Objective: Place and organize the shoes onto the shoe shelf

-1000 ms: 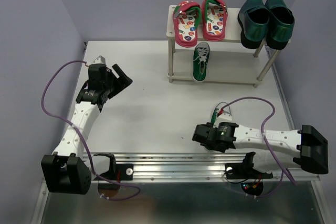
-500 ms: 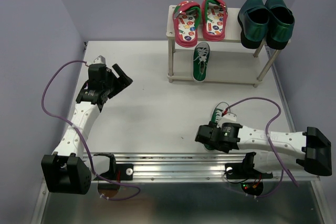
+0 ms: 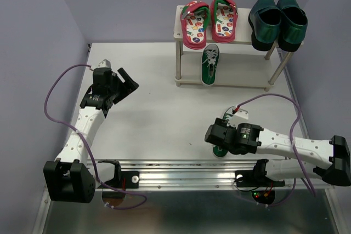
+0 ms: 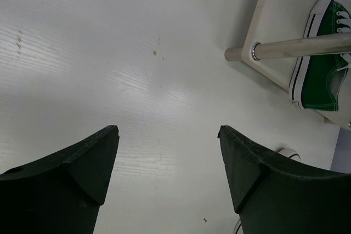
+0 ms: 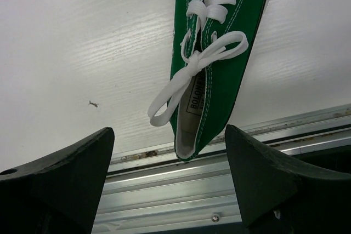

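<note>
step in hand, i'd say: grab the last loose green sneaker (image 5: 219, 53). it lies on the white counter (image 3: 159, 108) at lower right-of-centre in the top view, heel right at the metal rail (image 5: 230, 160), toe twd the back. rt hand (image 3: 218, 135) hangs over it, fingers wide apart, nothing clamped. lt hand (image 4: 167, 130), at left of the top view, is also apart & empty. to do it well: come down w/ fingers straddling the shoe across its width, at the mid/heel part where the sides look firmest, not on the loose white bow, which could snag or slip. close on both side walls, lift level, carry to the shoe shelf (image 3: 243, 36), lower tier, & set it beside its mate (image 3: 209, 64). top board already holds the red flip-flops (image 3: 209, 20) & teal loafers (image 3: 278, 19). materials: sneaker is soft green canvas w/ white stitching, flat white laces & white sole trim, so it'll prob squash a bit under grip. loafers look glossy & stiff. flip-flops are flat w/ printed insoles. shelf is pale wood w/ thin round legs. counter is faintly ribbed.
</note>
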`<move>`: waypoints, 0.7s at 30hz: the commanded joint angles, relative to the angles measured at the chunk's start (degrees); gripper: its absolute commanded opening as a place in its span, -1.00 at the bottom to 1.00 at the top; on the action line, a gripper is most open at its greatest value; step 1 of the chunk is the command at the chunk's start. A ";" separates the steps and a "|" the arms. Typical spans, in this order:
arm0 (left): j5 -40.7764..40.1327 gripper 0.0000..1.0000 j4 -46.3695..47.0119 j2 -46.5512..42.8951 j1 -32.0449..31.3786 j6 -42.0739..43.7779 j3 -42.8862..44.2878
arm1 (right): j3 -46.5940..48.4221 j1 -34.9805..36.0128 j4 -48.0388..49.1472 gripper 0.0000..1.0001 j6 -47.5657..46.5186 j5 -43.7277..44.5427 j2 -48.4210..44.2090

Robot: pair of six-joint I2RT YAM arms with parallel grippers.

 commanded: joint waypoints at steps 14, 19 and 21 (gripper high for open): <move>0.67 0.69 2.20 -0.48 -0.04 0.24 -1.02 | -6.74 0.56 8.21 0.70 -1.67 -4.32 7.40; 0.94 0.69 2.38 -0.39 0.05 0.07 -1.20 | -10.26 0.56 10.76 0.40 -0.61 -4.23 5.90; 1.11 0.69 2.38 -0.31 0.05 0.16 -1.11 | -10.62 0.56 11.12 0.31 -0.61 -4.41 6.16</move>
